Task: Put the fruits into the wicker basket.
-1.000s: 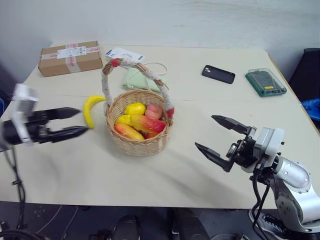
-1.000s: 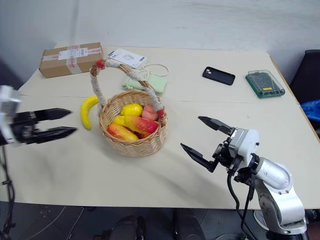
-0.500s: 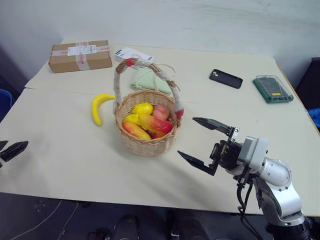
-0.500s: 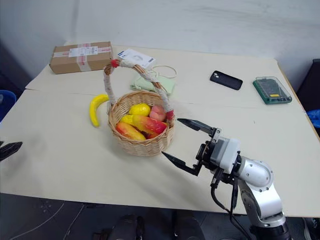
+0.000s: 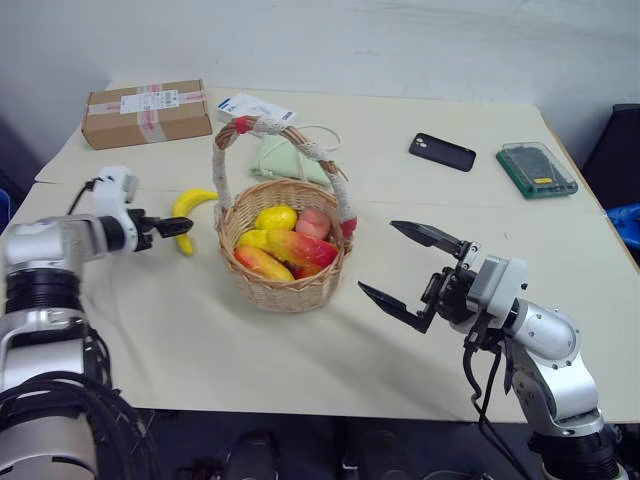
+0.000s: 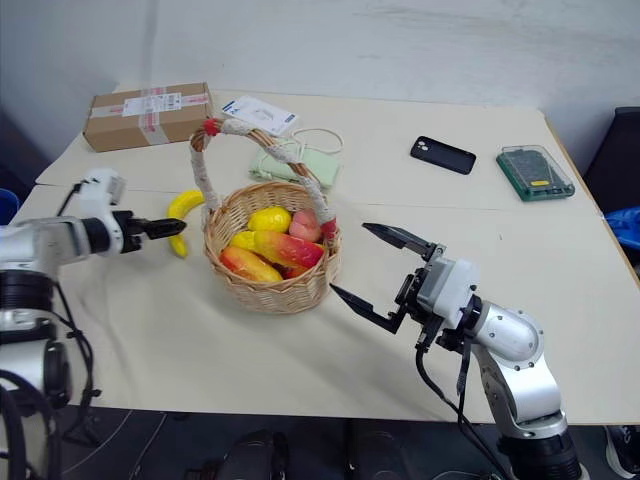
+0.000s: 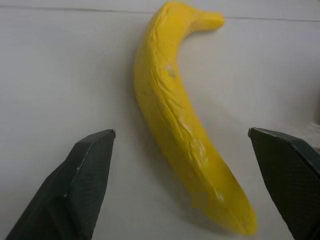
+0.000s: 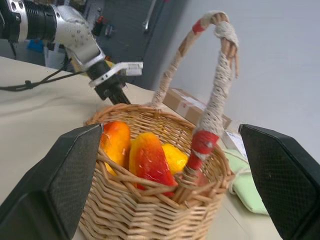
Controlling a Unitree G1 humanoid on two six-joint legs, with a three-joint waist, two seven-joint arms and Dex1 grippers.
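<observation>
The banana [image 7: 185, 145] is a curved, smooth yellow toy fruit with a faintly wrinkled skin; it lies flat on the cream bench [image 5: 200, 330], toward the left edge, just beside the wicker basket [image 5: 283, 285]. The basket is round, tan, woven, with a tall arched handle wrapped in pale cord and tied red at one end and near the top. It stands near the middle of the bench, holding two red-to-yellow mangoes [image 5: 300, 247], yellow lemons [image 5: 273, 217] and a pink peach [image 5: 313, 223], heaped together so that lower fruit is partly hidden.

The left end effector [image 5: 170, 228] is released, its two black fingers spread to either side of the banana and clear of it. The banana's middle is partly hidden from the head views by those fingers. The right end effector [image 5: 408, 268] is also released and empty, hanging over the bench just right of the basket.

Toward the back edge lie a taped brown cardboard box [image 5: 145, 112], a pale green cloth [image 5: 280, 160] half behind the handle, a black phone [image 5: 440, 152] and a green case [image 5: 538, 168].
</observation>
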